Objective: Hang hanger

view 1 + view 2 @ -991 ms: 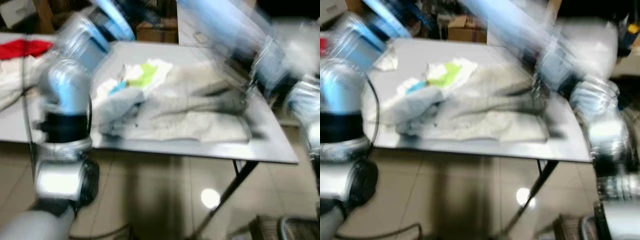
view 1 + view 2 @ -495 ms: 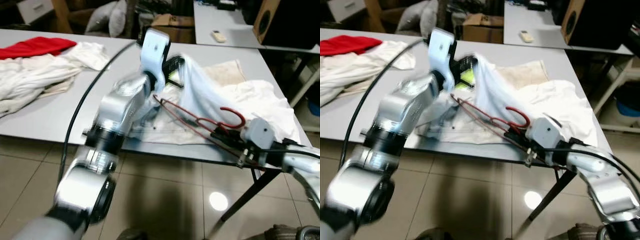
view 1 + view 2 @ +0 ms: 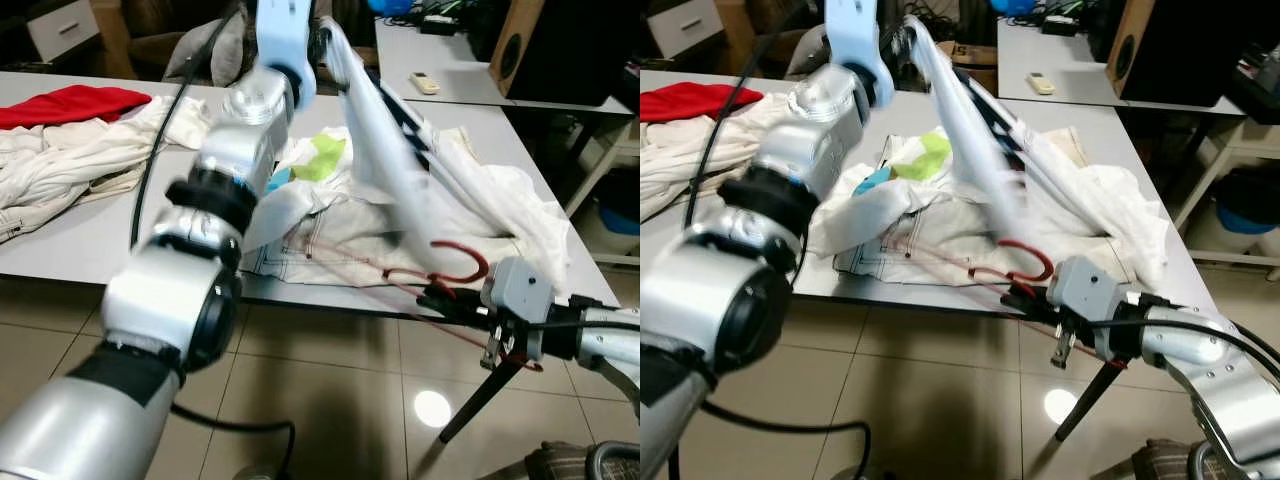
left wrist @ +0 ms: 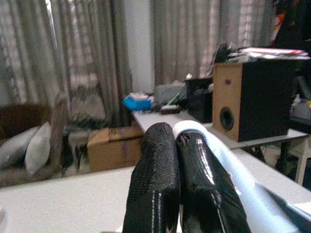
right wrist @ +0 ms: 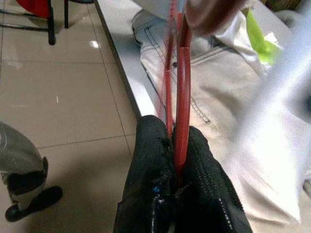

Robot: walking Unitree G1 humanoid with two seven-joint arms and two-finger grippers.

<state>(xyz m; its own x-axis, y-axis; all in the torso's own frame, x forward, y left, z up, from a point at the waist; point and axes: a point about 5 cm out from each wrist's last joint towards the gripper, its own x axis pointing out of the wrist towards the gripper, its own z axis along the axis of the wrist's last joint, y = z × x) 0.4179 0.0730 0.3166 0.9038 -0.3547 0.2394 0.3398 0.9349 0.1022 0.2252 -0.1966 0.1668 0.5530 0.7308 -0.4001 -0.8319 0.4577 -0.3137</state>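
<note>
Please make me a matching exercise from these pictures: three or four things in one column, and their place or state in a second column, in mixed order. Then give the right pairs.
Things
1. red hanger
2. white garment
3. red cloth
4. remote control

Place or state
A. lying on the far table
B. pinched and lifted by the left gripper
C. lying at the near table's far left
D. clamped in the right gripper

Pairs: 1-D, 2-B, 3-C, 4-A

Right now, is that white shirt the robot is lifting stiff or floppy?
Probably floppy: the white shirt hangs in a stretched drape from the left gripper to the table. It likely slides easily, since it trails loosely past the red hanger.
</note>
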